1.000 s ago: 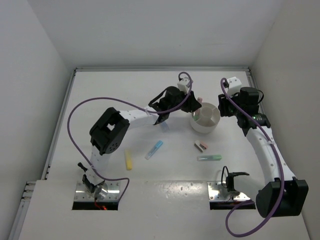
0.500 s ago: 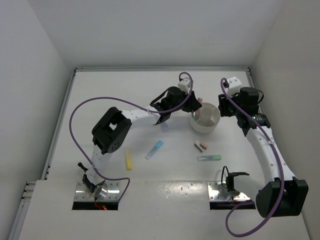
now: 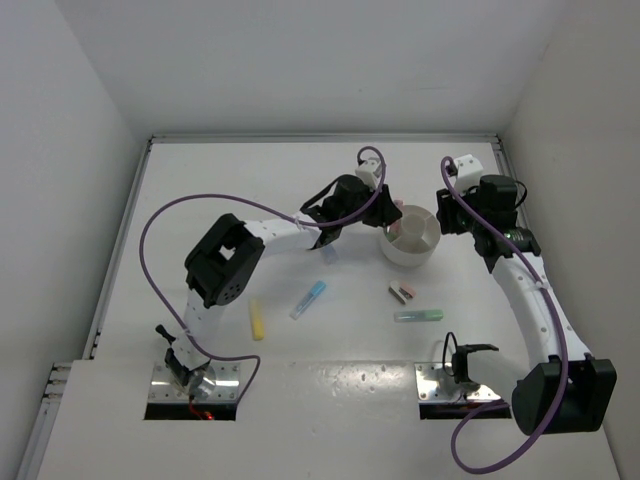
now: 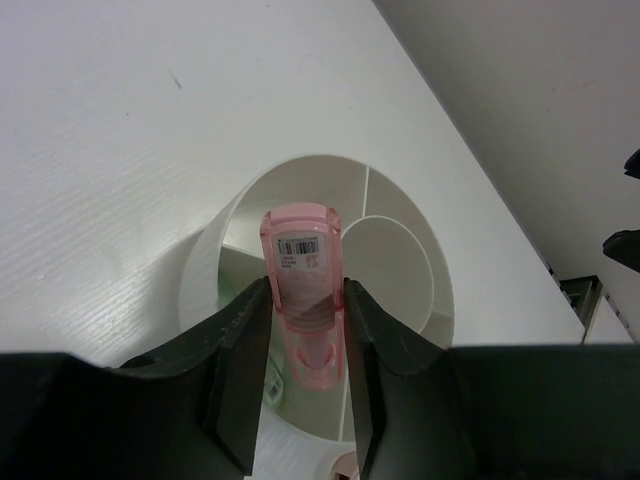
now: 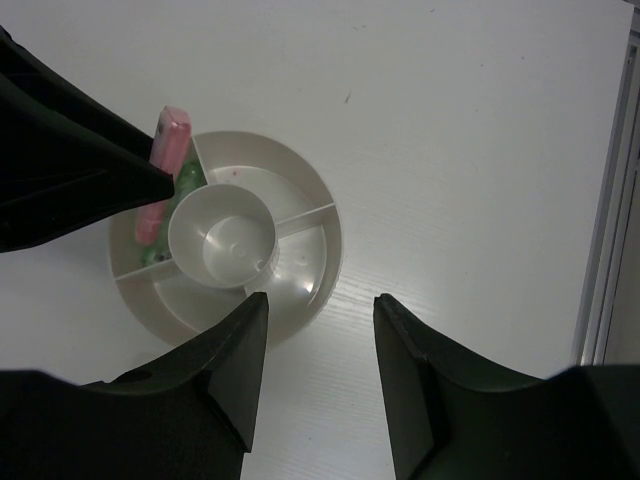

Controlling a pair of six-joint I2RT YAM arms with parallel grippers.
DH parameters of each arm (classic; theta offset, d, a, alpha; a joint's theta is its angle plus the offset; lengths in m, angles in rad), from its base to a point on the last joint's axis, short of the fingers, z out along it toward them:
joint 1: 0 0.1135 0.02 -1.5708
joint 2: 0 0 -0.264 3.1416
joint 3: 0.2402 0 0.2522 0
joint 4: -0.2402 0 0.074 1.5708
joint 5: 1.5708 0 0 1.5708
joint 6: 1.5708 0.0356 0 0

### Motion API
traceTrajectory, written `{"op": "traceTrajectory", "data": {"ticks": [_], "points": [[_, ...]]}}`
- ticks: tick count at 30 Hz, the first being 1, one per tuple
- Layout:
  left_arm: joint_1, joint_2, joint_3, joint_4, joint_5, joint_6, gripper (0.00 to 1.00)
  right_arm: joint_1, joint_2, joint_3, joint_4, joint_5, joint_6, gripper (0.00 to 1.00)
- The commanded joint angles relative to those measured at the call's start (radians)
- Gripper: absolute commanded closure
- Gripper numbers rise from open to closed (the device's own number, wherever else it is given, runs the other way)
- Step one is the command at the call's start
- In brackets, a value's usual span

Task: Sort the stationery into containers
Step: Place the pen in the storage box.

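Clearly, in the left wrist view the left gripper (image 4: 308,345) clamps a pastel pink translucent stick (image 4: 303,265) with a barcode label, its far end over the round white divided dish (image 4: 395,255). The right wrist view shows a green item (image 5: 186,176) lying in that upper-left compartment. The right gripper (image 5: 318,370) is spread wide at the frame's bottom, holding nothing.
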Motion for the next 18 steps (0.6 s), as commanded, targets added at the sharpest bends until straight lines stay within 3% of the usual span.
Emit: {"op": "traceTrajectory", "data": {"ticks": [1,10,12,13,14,15,17,18], "points": [[-0.008,0.011,0.035,0.01,-0.011,0.001,0.59,0.007,-0.001,-0.002,0.032,0.005,-0.011,0.52],[-0.008,-0.005,0.044,0.001,-0.022,0.001,0.56,0.007,-0.001,-0.002,0.032,0.005,-0.011,0.52],[-0.008,-0.051,0.009,0.001,-0.043,0.012,0.63,0.007,-0.001,-0.002,0.032,0.005,-0.011,0.52],[-0.008,-0.107,-0.008,0.001,-0.063,0.021,0.74,0.007,-0.001,-0.002,0.032,0.005,-0.011,0.52],[-0.008,-0.108,-0.028,0.01,-0.083,0.021,0.74,0.007,-0.001,-0.002,0.032,0.005,-0.011,0.52],[-0.008,-0.177,-0.047,-0.007,-0.114,0.021,0.89,0.007,-0.001,-0.002,0.032,0.005,-0.011,0.52],[-0.008,-0.25,-0.112,-0.06,-0.275,-0.003,1.0,0.007,-0.001,-0.002,0.032,0.005,-0.011,0.52],[0.004,-0.316,-0.139,-0.112,-0.336,-0.072,1.0,0.007,-0.001,-0.002,0.032,0.005,-0.011,0.52]]}}
